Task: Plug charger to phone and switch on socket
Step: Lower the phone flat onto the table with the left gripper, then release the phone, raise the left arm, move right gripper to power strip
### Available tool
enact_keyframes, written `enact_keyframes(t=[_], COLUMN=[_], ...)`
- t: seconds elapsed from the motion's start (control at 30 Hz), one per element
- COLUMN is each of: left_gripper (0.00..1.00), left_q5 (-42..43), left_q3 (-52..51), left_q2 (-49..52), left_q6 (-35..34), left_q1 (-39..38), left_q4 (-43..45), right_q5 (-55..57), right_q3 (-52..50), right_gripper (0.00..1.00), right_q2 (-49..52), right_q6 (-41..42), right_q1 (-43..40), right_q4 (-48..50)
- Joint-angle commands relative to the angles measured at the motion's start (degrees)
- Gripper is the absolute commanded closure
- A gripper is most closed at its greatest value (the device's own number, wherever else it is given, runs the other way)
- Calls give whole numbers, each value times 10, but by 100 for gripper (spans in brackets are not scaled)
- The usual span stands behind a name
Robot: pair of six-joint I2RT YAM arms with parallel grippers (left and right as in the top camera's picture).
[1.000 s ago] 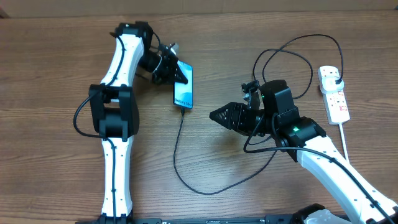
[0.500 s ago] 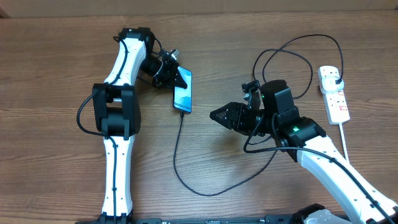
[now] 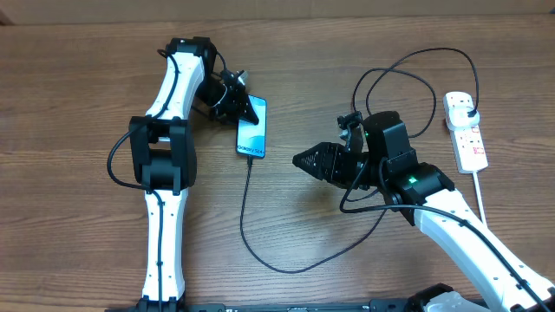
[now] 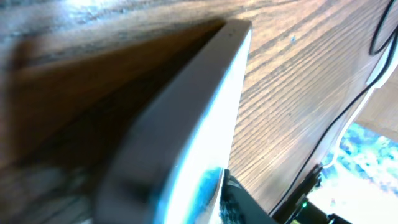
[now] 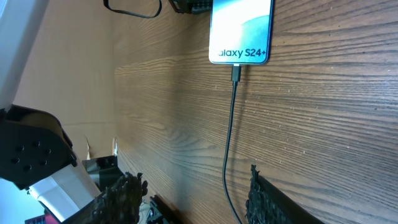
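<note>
The phone [image 3: 252, 131] lies on the wooden table with its screen lit, and shows as well in the right wrist view [image 5: 241, 28]. The charger's connector [image 5: 236, 72] sits in its lower end. The black cable [image 3: 246, 212] runs toward me, loops right and goes up to the plug [image 3: 467, 105] in the white socket [image 3: 469, 141]. My left gripper [image 3: 244, 106] is at the phone's far end. In its wrist view the phone's edge [image 4: 186, 137] fills the frame and one finger [image 4: 233, 194] lies against the screen; the other is hidden. My right gripper [image 3: 300, 160] hovers open to the right of the phone, holding nothing [image 5: 193, 186].
The socket's white cord [image 3: 479, 195] runs down past the right arm. Cable loops [image 3: 408, 74] lie behind the right arm. A cardboard wall [image 3: 347, 7] borders the table's far edge.
The phone has shifted slightly left and now lies flatter, its screen showing wider. The left gripper has lowered toward the table and come slightly nearer me. The right arm has not moved.
</note>
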Motion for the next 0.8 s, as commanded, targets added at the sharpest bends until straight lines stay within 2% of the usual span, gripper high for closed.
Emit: enact_keyframes(t=[0.0,0.1,0.2,0.77], left_gripper=[65,62,51,44], left_q5=[-41,-58,-81,-204], left_q3=[5,5,5,5], left_q2=[-2,-2,-2,-2], left_q6=[-4,-4,-4,-19], left_q1=[-5,-5,-5,-5], left_q4=[-2,-2,-4,-11], right_q5=[1,1,1,2], right_q3=[8,8,8,8], right_gripper=[44,44,44,43], right_q2=[0,0,0,0], right_q6=[-4,-4,-4,-5], right_q1=[-1,-1,-1,-1], right_q4=[1,0,-4,-12])
